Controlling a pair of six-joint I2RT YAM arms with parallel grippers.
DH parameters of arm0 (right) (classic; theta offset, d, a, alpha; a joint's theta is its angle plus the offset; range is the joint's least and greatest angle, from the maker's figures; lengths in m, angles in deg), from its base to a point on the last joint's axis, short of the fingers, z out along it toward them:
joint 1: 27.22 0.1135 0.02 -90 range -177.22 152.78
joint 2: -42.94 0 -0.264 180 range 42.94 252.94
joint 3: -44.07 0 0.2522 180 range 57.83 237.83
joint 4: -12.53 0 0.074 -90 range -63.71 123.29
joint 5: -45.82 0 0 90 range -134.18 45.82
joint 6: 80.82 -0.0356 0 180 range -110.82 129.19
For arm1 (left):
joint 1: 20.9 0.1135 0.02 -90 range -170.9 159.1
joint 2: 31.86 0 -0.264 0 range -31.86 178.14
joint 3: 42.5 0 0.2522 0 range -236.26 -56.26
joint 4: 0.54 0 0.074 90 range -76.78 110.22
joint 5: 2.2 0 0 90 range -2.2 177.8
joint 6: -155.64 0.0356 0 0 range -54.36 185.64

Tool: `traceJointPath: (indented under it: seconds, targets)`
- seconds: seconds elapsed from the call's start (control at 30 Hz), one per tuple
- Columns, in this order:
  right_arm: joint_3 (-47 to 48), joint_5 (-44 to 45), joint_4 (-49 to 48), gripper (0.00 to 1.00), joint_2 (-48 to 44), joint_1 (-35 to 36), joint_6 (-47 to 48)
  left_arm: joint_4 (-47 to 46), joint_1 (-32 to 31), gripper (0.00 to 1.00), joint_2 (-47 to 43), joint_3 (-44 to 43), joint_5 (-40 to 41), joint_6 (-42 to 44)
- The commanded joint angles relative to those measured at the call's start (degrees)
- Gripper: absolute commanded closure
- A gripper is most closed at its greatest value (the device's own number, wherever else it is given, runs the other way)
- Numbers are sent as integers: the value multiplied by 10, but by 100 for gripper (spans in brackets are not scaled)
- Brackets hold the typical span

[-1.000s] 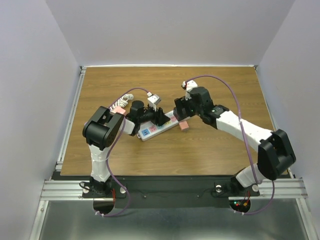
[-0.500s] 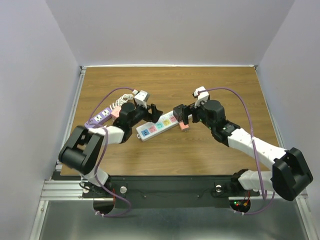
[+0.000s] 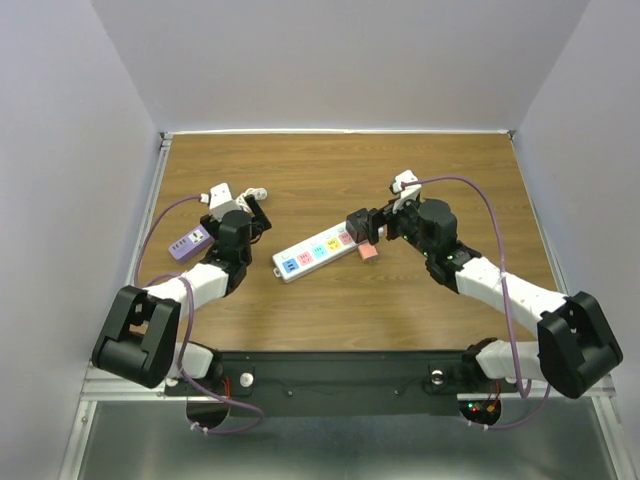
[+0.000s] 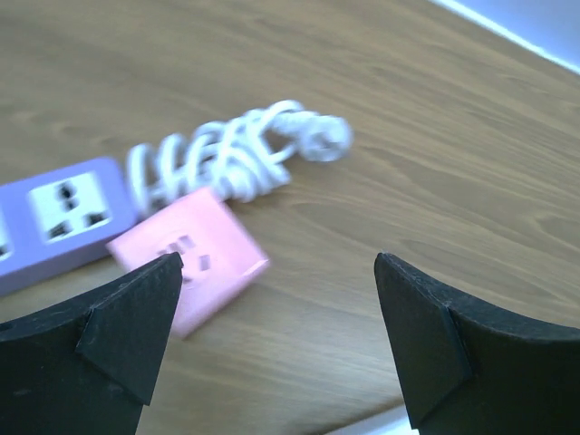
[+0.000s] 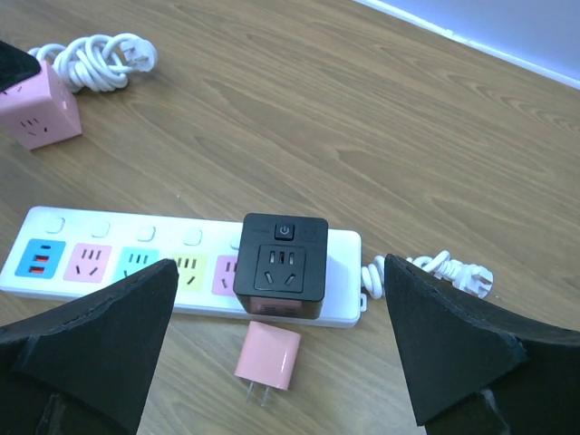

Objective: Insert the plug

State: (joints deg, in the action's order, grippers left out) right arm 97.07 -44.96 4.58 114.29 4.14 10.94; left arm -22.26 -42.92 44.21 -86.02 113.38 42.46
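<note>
A white power strip point(image 3: 312, 252) point(image 5: 136, 263) with coloured sockets lies mid-table. A black cube adapter point(image 5: 282, 265) point(image 3: 358, 222) sits in it near its right end. A small pink plug point(image 5: 268, 355) point(image 3: 368, 252) lies loose on the wood just in front of the cube, prongs toward the camera. My right gripper point(image 3: 364, 230) point(image 5: 280, 263) is open and empty, hovering above the cube and plug. My left gripper point(image 3: 257, 213) point(image 4: 277, 263) is open and empty, left of the strip, above a pink cube socket point(image 4: 195, 263).
A purple power strip point(image 3: 190, 243) point(image 4: 54, 213) and a coiled white cord point(image 4: 245, 154) point(image 5: 95, 59) lie at the left. The white strip's own coiled cord point(image 5: 444, 270) trails off its right end. The pink cube also shows in the right wrist view point(image 5: 36, 113).
My left gripper has pulled back leftward from the white strip to the pink cube and purple strip. My right gripper has stayed by the strip's right end, shifting slightly.
</note>
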Motion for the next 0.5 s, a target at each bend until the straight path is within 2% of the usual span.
traceJointPath:
  seconds: [0.0,0.27,0.47]
  targets:
    - [4,-58,-62,0,19,-22,10,45,26,1,0,-5,84,-69]
    - [6,-106,-87,0,63,-54,-1,78,35,1,47,-49,76,-68]
    - [-4,-115,-90,0,54,-59,-1,125,38,1,101,-99,69,-67]
